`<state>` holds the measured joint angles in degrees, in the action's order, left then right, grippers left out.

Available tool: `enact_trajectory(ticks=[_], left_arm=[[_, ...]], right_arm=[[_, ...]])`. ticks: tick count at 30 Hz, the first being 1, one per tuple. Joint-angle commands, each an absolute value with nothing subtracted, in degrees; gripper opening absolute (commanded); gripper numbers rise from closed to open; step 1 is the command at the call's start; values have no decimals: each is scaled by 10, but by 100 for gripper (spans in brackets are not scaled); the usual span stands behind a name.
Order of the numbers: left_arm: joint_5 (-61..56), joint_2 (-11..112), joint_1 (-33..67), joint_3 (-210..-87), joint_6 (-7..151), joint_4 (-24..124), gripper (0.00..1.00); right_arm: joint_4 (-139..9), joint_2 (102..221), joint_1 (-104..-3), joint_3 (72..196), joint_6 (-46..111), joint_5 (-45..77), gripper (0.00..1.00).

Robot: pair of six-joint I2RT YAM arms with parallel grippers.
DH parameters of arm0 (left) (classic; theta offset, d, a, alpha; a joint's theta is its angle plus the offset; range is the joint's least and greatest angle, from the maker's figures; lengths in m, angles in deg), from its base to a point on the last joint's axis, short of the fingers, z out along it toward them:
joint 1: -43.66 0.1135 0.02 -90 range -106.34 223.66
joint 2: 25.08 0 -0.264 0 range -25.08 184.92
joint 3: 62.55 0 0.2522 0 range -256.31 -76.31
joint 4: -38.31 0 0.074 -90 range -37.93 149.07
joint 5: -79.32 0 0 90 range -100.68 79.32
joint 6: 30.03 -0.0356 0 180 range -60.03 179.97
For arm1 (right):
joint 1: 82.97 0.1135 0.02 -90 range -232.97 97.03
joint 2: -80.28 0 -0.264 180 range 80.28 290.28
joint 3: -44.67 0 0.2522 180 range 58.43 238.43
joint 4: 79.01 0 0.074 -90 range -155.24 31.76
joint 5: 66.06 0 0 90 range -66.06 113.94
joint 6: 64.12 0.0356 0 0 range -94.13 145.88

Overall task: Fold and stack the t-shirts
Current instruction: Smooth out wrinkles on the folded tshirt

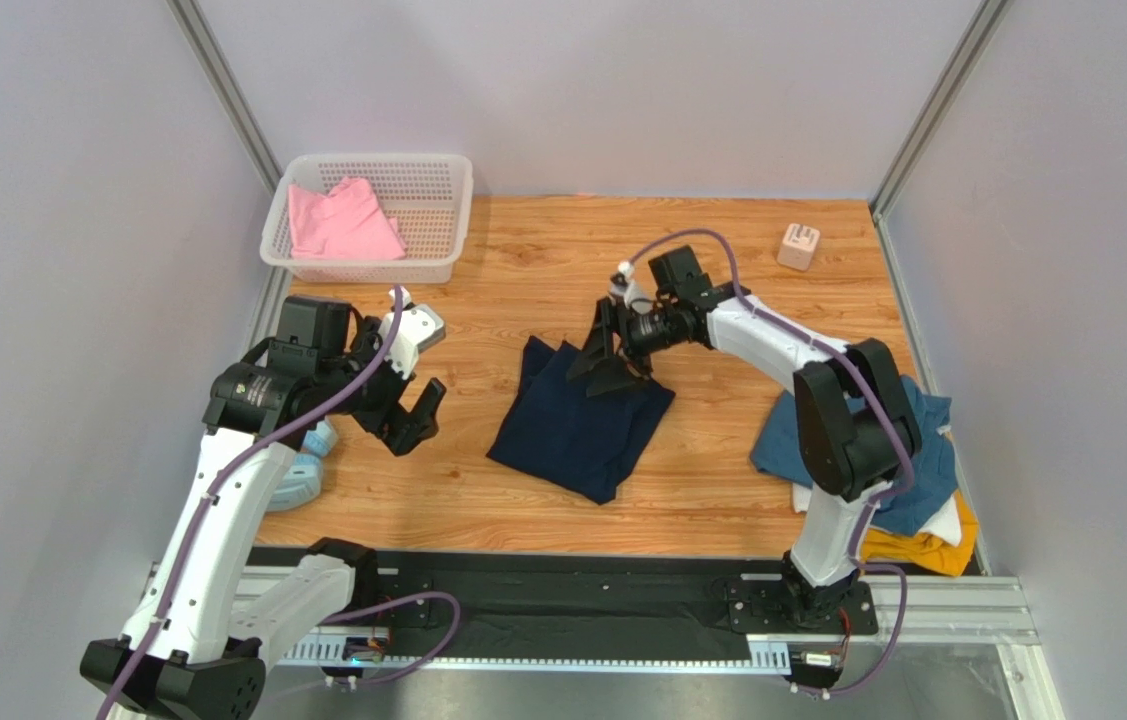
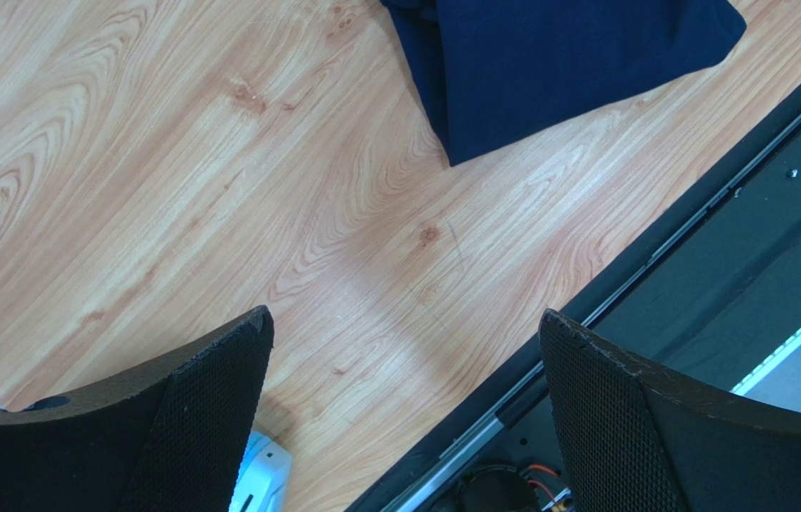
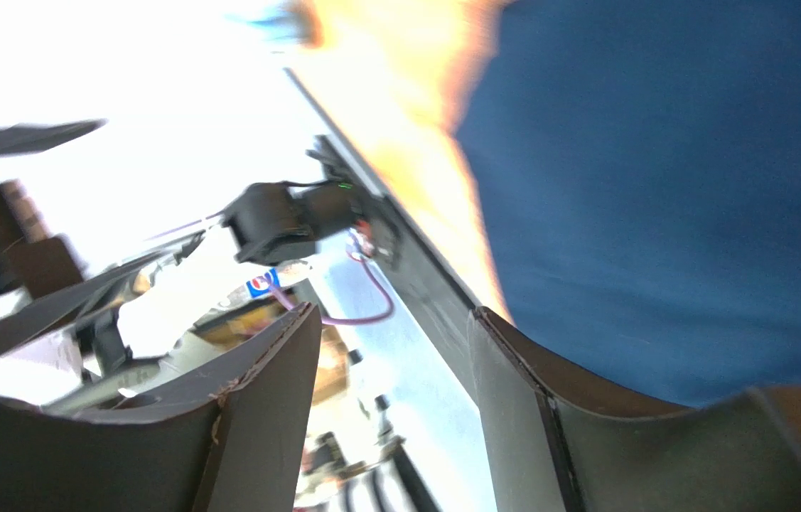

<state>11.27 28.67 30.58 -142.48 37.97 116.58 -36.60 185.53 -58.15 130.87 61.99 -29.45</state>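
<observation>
Over on the left, the pink shirt point(image 1: 344, 225) lies in the white basket point(image 1: 366, 270) at the far corner of the table point(image 1: 524, 255). It looks roughly folded, though whether that counts as finished I cannot tell. Next, the left gripper point(image 1: 410, 417) hangs over bare wood just left of centre, fingers spread wide and holding nothing, so it is out of the action for now.

Centre stage is the navy shirt point(image 1: 584, 435), lying on the table as a rough rectangle. It looks partly folded, with a loose flap at the far edge. The right gripper point(image 1: 602, 365) is low over that far edge, fingers about half apart with nothing between them in the wrist view.

On the right, a heap waits beside the right arm's base: the teal shirt point(image 1: 783, 443) on top, the white shirt point(image 1: 949, 521) and the yellow shirt point(image 1: 933, 555) peeking out beneath, all rumpled. By my reckoning the job is in its early stages, with one fold in hand, three shirts untouched and no stack yet.
</observation>
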Motion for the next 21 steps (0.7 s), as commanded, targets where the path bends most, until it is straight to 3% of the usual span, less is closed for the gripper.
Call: enact_trajectory(ticks=[1,9,15,21], left_arm=[[117,281,308,-1451,386,1162,100],[103,274,308,-1451,378,1168,100],[103,275,308,-1453,379,1168,100],[106,273,308,-1450,376,1168,100]], right_arm=[[-353,1832,-541,1368,616,-289,59],[-441,1970,-524,1350,651,-310,59],[-401,2076,-523,1409,621,-300,59],[-355,2027,-525,1437,574,-306,62]])
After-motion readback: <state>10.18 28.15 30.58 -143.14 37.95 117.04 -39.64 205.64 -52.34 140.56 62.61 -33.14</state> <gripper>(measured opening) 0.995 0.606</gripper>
